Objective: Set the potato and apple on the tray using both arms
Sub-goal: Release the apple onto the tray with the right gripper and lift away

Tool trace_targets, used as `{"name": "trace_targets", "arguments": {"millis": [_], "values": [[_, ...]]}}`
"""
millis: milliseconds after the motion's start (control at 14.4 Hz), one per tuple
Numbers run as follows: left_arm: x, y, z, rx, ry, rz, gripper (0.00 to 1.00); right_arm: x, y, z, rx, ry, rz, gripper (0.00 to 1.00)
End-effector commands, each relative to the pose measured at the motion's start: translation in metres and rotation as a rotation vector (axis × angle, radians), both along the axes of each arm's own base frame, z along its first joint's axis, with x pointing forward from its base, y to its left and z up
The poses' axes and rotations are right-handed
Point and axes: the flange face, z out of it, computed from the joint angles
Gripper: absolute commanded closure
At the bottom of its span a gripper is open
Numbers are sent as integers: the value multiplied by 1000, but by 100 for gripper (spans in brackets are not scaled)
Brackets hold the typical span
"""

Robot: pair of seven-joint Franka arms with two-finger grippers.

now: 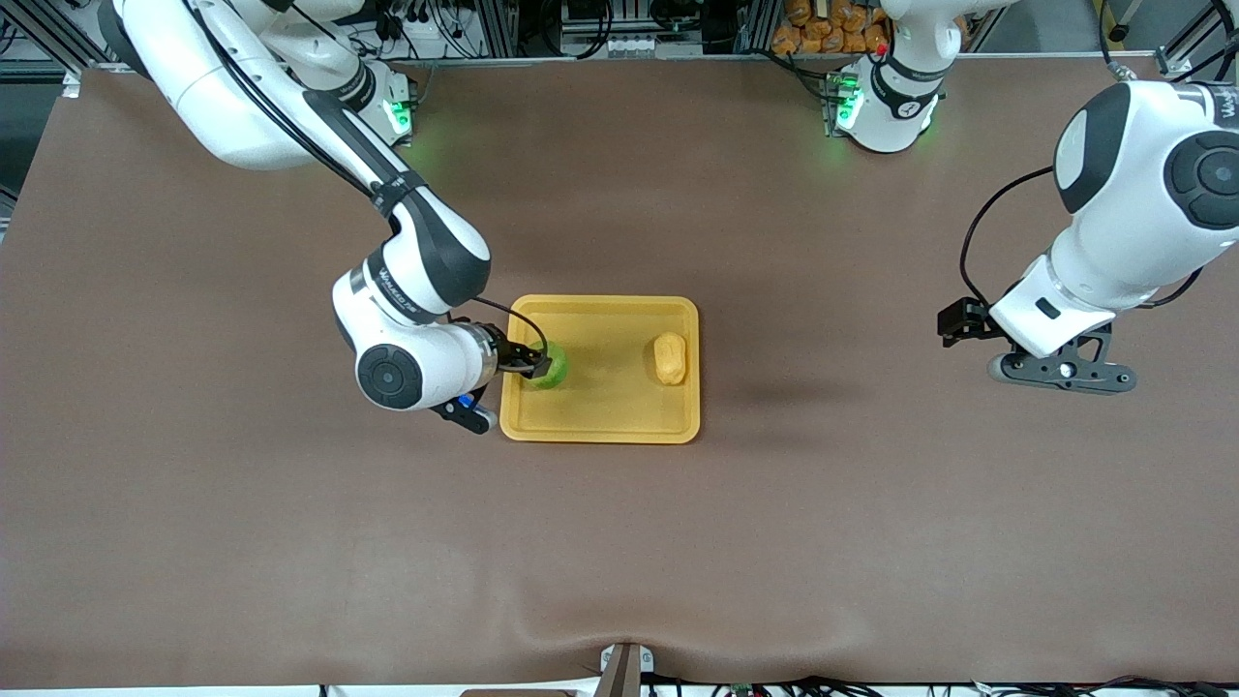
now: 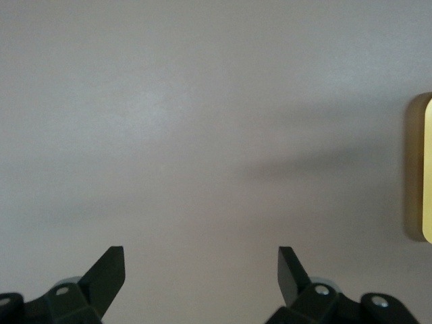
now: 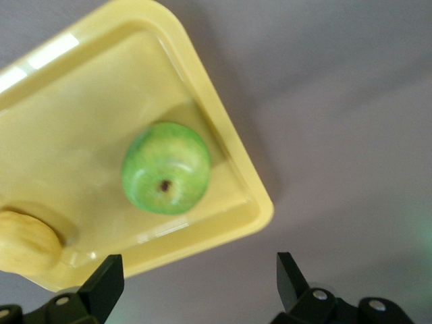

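The yellow-orange tray point(image 1: 600, 302) lies mid-table. The green apple point(image 1: 554, 369) rests in it by the rim at the right arm's end. The tan potato point(image 1: 670, 358) rests in it by the rim at the left arm's end. My right gripper point(image 1: 521, 362) is open and empty over that rim beside the apple. In the right wrist view the apple point(image 3: 167, 168), the potato point(image 3: 23, 243) and the tray point(image 3: 223, 121) lie apart from the open gripper point(image 3: 199, 266). My left gripper point(image 1: 1065, 373) is open and empty over bare table point(image 2: 201, 260), with the tray's edge point(image 2: 425, 169) in view.
A brown cloth point(image 1: 290, 542) covers the table. A pile of orange items point(image 1: 832, 24) sits off the table near the left arm's base. A metal bracket point(image 1: 624, 668) stands at the table edge nearest the camera.
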Motion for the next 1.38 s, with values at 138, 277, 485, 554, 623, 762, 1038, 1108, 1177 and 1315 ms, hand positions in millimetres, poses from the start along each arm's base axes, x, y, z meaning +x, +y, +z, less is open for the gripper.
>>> {"name": "trace_targets", "arguments": {"millis": [138,277,485,554,623,762,1038,1108,1177,1315], "values": [[-31,-4,37,9,25,-57,0,6,-16,74,-8,-55,-17,0],[-38,9,53,-32,45,-87,0,17,-26,99,-5,-95,-64,0],[-36,16,101,-53,33,-93,0,30,-37,137,7,-120,-99,0],[-39,16,111,-52,39,-92,0,34,-42,149,15,-134,-107,0],[-44,15,118,-50,35,-89,0,39,-46,159,26,-152,-116,0],[-64,13,138,-44,33,-66,0,43,-54,169,17,-166,-124,0],[-75,26,139,-44,46,-39,0,45,-81,197,-9,-137,-133,0],[-75,27,139,-44,49,-37,0,46,-91,210,-9,-150,-146,0],[-77,28,139,-42,55,-37,0,46,-100,221,-5,-168,-158,0],[-79,27,139,-40,64,-38,0,43,-107,241,-4,-202,-168,0]]}}
